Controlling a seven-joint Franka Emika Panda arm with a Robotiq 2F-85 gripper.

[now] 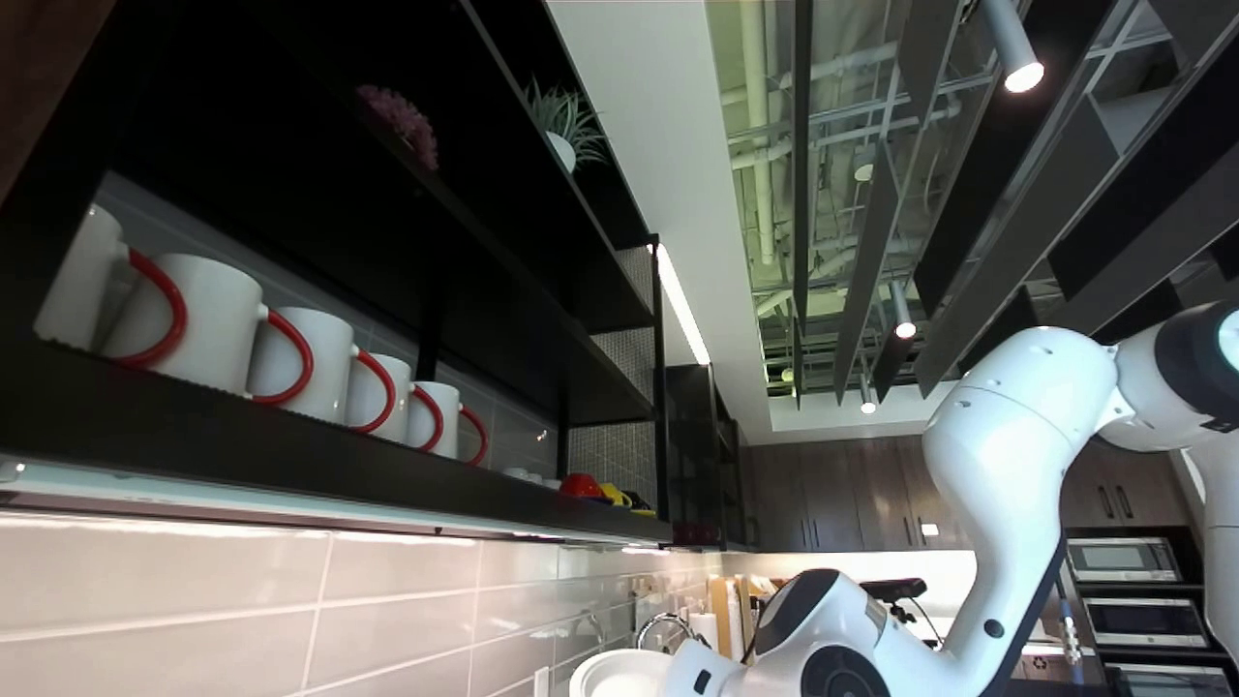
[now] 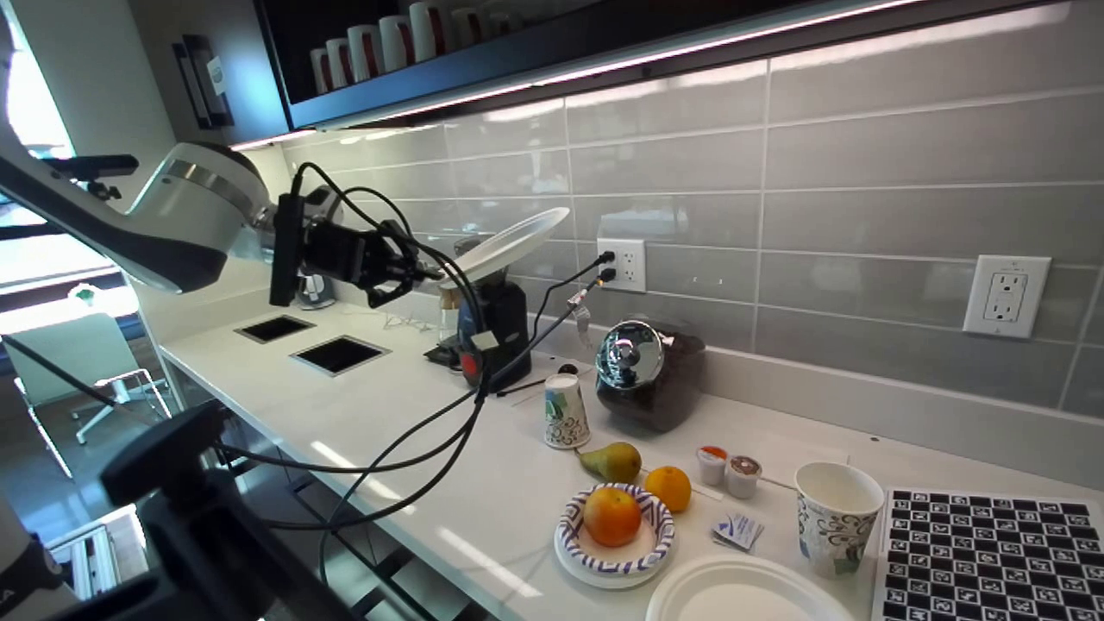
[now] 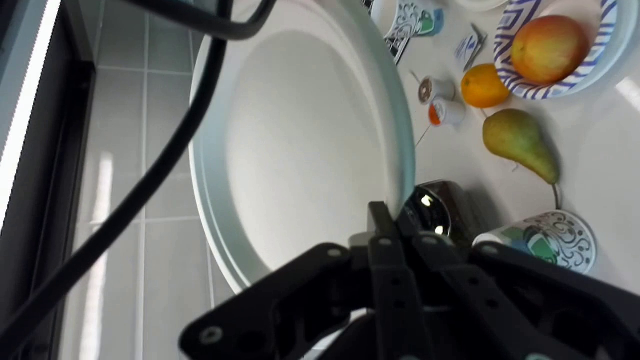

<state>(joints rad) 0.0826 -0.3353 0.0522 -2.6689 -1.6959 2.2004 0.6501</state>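
Counter (image 2: 517, 483) below; arm (image 2: 185, 203) bent, pincer (image 3: 393, 216) clamping plate (image 3: 305, 145).

Arm (image 1: 1012, 484), one, white with dark parts: we found it bent over high up, dropping steeply, then curving round toward the wrist. Wrist (image 2: 203, 203), one: we noted it carried aloft. Gripper (image 3: 395, 217), one, black: we saw it extended outward, dipping slightly, fingers (image 3: 387, 270) pinched together at the tips.

A kitchen, by its shelved mugs (image 1: 332, 356), tiled backsplash (image 2: 673, 155), faucet (image 1: 666, 617) and stacked ovens (image 1: 1145, 621).
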